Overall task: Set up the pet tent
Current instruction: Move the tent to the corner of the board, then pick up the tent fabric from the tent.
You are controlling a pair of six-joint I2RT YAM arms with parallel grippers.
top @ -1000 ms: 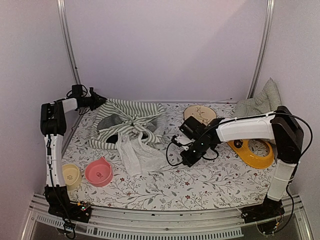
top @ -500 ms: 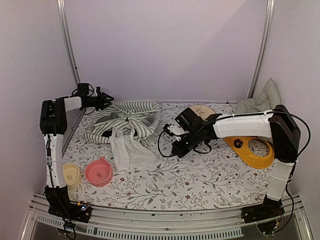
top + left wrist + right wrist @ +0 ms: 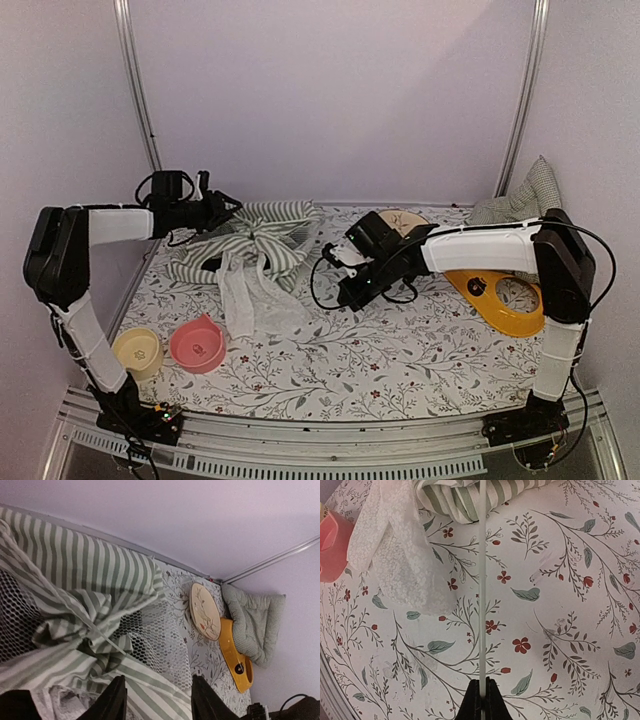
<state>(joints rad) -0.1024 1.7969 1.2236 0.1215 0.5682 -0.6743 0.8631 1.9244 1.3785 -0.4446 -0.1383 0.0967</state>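
Pale walls close in a table covered with a flowered cloth [image 3: 400, 350]. Everything is placed here by the pet tent [image 3: 250, 235], which lies toward the far left of the cloth as a collapsed, crumpled heap of green-and-white stripes.

To the near left of the tent sit a yellow bowl [image 3: 137, 352] and a pink bowl [image 3: 198, 344], both apart from it. My left gripper [image 3: 222, 208] is at the tent's far left edge, just above the fabric. Its fingers [image 3: 116, 700] stand apart with striped cloth showing between them, and I cannot see them pinching anything. Below them the mesh window [image 3: 155, 640] lies slack among the folds. On the tent's near side the lace curtain [image 3: 255, 295] spills flat onto the cloth.

From the tent's right edge a thin white pole [image 3: 482, 580] runs out straight over the flowers. My right gripper [image 3: 345, 297], just right of the tent, is clamped tight on the end of that pole. Further right of the tent are a cream plate [image 3: 400, 222], an orange dish [image 3: 500, 295] and, right up against it in the far corner, a checked cushion [image 3: 520, 205].

I judge the job to be at an early stage. One pole is in hand, but no frame stands, the walls have no shape and the window faces nowhere useful. Raising the poles and spreading the fabric are left to do.
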